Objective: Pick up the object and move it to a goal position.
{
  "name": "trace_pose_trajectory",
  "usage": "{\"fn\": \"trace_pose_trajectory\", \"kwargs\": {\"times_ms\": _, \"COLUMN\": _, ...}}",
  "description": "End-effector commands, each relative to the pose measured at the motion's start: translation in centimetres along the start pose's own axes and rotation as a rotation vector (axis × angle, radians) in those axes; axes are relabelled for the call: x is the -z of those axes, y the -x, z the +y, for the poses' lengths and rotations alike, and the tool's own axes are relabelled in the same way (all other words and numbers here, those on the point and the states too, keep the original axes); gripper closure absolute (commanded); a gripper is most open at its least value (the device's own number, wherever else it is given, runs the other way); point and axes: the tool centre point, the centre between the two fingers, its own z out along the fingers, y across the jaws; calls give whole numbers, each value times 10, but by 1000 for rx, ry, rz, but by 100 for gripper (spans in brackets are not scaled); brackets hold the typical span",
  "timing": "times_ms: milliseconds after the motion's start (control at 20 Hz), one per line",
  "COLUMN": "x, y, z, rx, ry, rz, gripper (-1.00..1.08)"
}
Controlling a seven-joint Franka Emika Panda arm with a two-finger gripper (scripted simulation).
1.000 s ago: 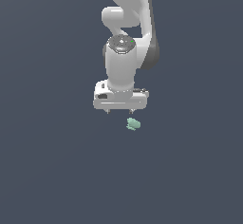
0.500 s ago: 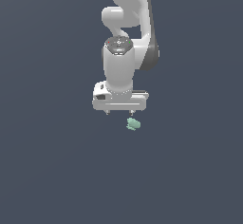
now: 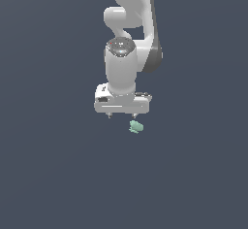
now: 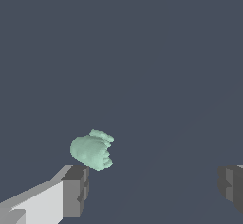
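The jaws stand wide apart and they hold nothing. In the wrist view one grey finger [image 4: 76, 190] shows at one side of the picture and the other finger shows only partly at the far side, with a broad open gap between them. The gripper [image 3: 121, 116] points down, and in the exterior view only two short finger tips show under its flat white body.

The object [image 3: 136, 126] is a small mint-green blob with a lumpy, uneven shape and a matte surface. In the exterior view it lies just below the gripper, a little toward the exterior view's right, close under one finger tip. In the wrist view the blob [image 4: 92, 150] sits very near the tip of the grey finger, just beyond it, but I cannot tell if they touch. It is not in the middle of the gap; it is clearly nearer to this one finger.

The arm [image 3: 131, 34] is smooth white with a dark grey joint part, and its shapes are round. The fingers are blocky, with flat grey faces.

The desk [image 3: 48, 174] is a plain dark blue-grey surface with no texture. No edge of it shows in either view, and around the blob there is open room on all sides.
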Motion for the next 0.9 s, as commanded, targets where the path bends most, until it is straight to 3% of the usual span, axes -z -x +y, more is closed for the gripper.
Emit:
{"fn": "trace_pose_trajectory", "kwargs": {"times_ms": 0, "x": -1, "y": 0, "z": -1, "rx": 13, "ry": 0, "rz": -1, "gripper": -92}}
{"fn": "trace_pose_trajectory", "kwargs": {"times_ms": 450, "x": -12, "y": 3, "z": -7, "rx": 143, "ry": 4, "rz": -8, "gripper": -92}}
{"fn": "trace_pose_trajectory", "kwargs": {"times_ms": 850, "x": -29, "y": 8, "z": -17, "rx": 356, "ry": 5, "rz": -18, "gripper": -92}}
